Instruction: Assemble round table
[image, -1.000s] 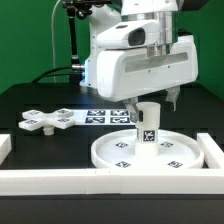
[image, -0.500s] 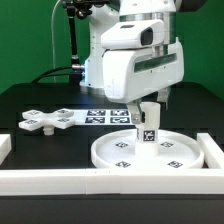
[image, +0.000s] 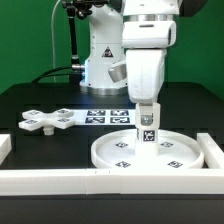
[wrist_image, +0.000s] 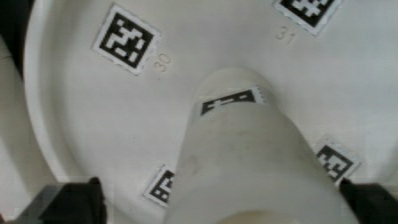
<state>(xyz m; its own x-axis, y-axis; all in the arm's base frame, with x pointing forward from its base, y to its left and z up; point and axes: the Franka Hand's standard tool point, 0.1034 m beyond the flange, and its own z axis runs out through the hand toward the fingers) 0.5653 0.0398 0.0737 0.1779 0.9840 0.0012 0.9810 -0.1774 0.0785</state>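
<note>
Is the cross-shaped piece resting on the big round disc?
No, the cross-shaped base lies on the black table, apart from the round disc, toward the exterior view's left.

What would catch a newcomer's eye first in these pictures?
First the gripper, poised at the top of the short cylindrical leg, which stands upright on the large rimmed round disc. Then the cross-shaped base, lying apart on the black table at the exterior view's left.

Bright even light, wrist view blurred

The leg (image: 147, 128) stands on the disc (image: 101, 153); the cross-shaped base (image: 48, 121) lies off to the exterior view's left.
</note>
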